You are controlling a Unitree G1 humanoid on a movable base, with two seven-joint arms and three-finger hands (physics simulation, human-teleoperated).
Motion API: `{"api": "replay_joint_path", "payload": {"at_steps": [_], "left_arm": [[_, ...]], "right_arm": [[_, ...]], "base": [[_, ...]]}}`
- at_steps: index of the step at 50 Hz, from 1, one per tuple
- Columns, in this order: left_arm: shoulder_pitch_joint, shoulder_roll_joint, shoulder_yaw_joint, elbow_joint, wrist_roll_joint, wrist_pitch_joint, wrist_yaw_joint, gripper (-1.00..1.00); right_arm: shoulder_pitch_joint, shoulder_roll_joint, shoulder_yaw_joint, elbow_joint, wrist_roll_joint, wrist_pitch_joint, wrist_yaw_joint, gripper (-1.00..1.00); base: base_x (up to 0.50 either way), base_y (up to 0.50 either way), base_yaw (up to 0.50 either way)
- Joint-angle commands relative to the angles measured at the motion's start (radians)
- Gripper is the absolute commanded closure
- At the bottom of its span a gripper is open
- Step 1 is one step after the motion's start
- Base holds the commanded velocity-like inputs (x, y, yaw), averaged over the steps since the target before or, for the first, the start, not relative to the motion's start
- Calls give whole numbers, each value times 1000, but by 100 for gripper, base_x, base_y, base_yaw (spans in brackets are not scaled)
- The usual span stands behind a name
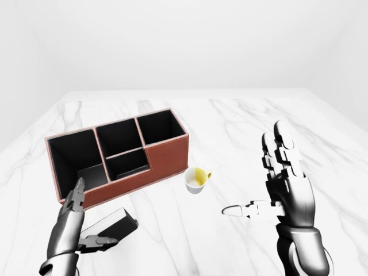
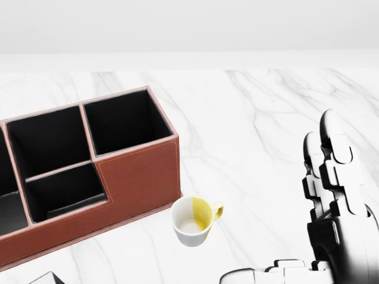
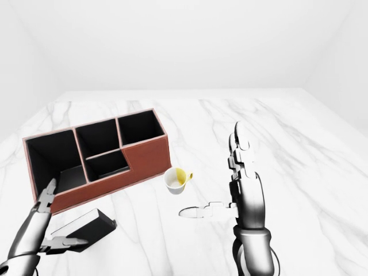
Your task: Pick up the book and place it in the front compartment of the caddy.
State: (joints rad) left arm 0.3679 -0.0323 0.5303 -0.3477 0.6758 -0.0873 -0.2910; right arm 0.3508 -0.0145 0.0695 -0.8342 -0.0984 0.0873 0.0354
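The dark book [image 1: 110,226] lies flat on the marble table, below the caddy in the left-eye view. The red-brown caddy [image 1: 167,158] has several black compartments, all without contents. My left hand [image 1: 92,221] stands open at the book's left end, fingers pointing up and thumb [image 1: 99,244] along the book's lower edge; whether it touches the book I cannot tell. My right hand [image 1: 253,172] is held upright and open at the right, holding nothing. In the head view only a corner of the book [image 2: 47,278] shows at the bottom edge.
A white cup with a yellow inside and handle [image 2: 192,220] stands just right of the caddy's lower corner, between the caddy and my right hand. The white marble table [image 1: 241,121] stretches wide beyond.
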Motion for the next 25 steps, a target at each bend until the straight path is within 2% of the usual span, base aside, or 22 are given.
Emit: {"api": "replay_joint_path", "payload": {"at_steps": [1,12,17,25], "left_arm": [[2,6,9,24,33,0,22,-100],[7,10,4,54,85,0,58,-100],[17,20,2,88,133,0,98,-100],[6,33,-7,108,152,0,109,-100]], "right_arm": [[3,1,-2,-6,-2,0,0,-100],[6,2,-4,-17,-3,0,-1,-100],[7,3,-5,-20,-4,0,2,-100],[10,3,-5,-29,-4,0,1,-100]], "base": [[0,0,0],[0,0,0],[0,0,0],[0,0,0]]}}
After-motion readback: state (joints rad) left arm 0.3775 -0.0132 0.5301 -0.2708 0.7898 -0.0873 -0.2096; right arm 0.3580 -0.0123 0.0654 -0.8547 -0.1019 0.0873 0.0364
